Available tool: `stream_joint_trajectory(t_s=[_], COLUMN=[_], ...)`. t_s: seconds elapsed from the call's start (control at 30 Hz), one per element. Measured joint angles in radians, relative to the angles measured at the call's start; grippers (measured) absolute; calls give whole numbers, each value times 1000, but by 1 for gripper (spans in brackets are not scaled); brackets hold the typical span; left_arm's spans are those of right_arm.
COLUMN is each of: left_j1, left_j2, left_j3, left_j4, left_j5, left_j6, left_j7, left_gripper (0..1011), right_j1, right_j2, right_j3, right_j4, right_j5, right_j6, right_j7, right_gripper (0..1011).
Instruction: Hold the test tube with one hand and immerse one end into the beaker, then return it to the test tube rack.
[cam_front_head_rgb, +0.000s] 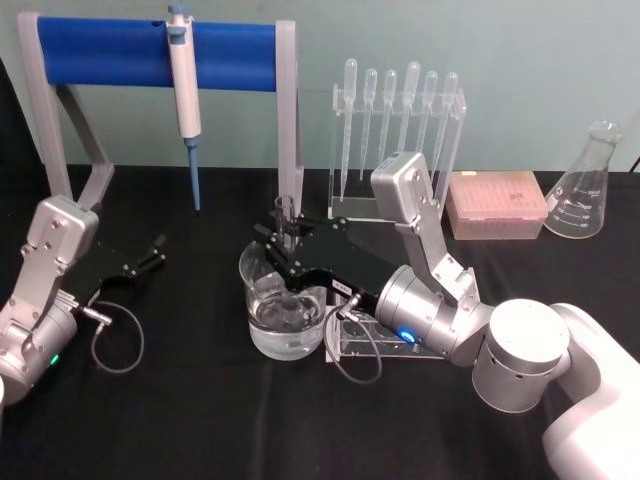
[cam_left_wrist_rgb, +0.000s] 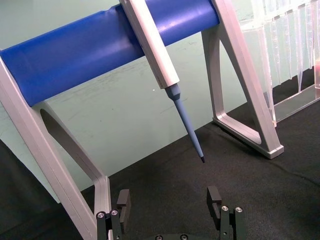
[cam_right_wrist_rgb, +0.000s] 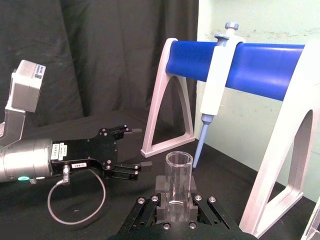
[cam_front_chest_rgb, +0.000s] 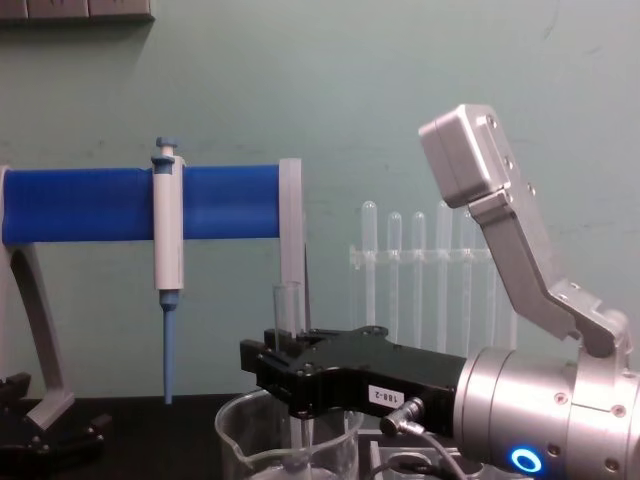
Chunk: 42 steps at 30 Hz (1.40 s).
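Holding test tube (cam_front_head_rgb: 285, 207) clamped in right hand (cam_front_head_rgb: 283, 240), upright, dipping into beaker (cam_front_head_rgb: 285, 335) near its 12 o'clock rim. Keep vertical, lower slowly, avoid wall contact. Leave left hand (cam_front_head_rgb: 150, 255), jaws apart, at table's 9 o'clock.

the clear glass test tube (cam_right_wrist_rgb: 179, 182) stands upright, open rim up, clamped near its middle by the black right gripper (cam_front_head_rgb: 282, 240). its lower end reaches down inside the wide clear beaker (cam_front_head_rgb: 262, 335), which sits on the black table, partly filled with clear liquid (cam_front_head_rgb: 287, 322).
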Motion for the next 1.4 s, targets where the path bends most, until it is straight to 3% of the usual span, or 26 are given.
stream_joint_trajectory(t_s=[1.4], left_j1=[0], left_j2=[0], left_j3=[0], left_j4=[0], left_j5=[0], left_j6=[0], left_j7=[0], left_gripper=[1000], right_j1=[0], right_j2=[-1], right_j3=[1], right_j4=[1], right_j5=[-1], right_j6=[0], right_j7=[1], right_gripper=[224])
